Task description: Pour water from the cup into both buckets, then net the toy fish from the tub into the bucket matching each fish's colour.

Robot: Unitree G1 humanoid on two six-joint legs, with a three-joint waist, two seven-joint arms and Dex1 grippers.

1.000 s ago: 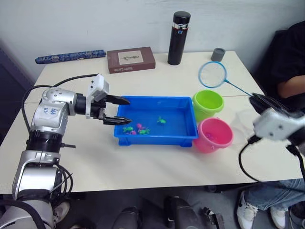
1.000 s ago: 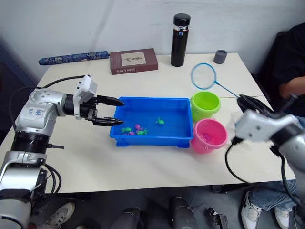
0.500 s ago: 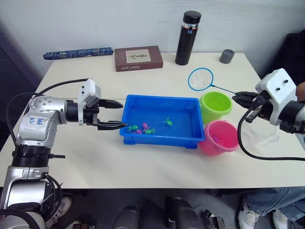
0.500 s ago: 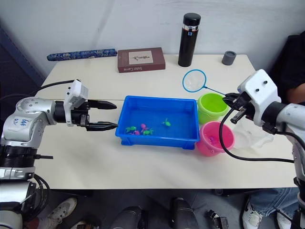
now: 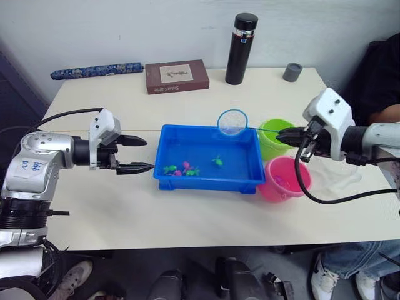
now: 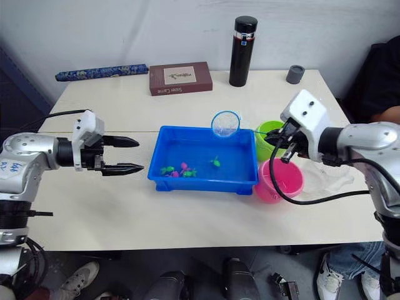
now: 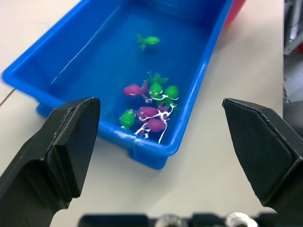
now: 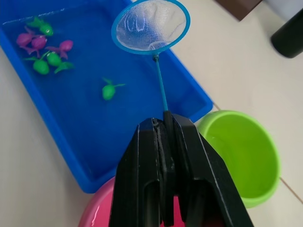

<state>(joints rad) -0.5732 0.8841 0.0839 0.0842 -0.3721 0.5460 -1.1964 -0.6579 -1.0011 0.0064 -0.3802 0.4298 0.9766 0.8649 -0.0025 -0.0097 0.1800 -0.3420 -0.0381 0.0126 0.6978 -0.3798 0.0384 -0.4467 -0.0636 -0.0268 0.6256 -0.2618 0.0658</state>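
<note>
Right wrist view: the round light-blue-rimmed net (image 8: 150, 24), clamped by the right gripper (image 8: 166, 124), has been swung left over the shallow bright-blue plastic tub (image 8: 188, 94); scooping can begin, while the left gripper (image 5: 139, 154) is held wide.

No readable text anywhere. Faint blue scribbles on the left arm's silver shell (image 5: 30, 165), illegible. Small pale picture and a line of lettering on the brown book (image 5: 177, 75), too tiny to make out. Blurred label band near the top of the black flask (image 5: 241, 36), unreadable.

Plastics on a matt table

The tub (image 5: 206, 184) is glossy blue plastic; the green bucket (image 8: 246, 156) and pink bucket (image 5: 284, 181) shiny, smooth plastic; the net (image 8: 150, 24) fine translucent mesh; the table (image 5: 187, 219) matt, pale.
</note>
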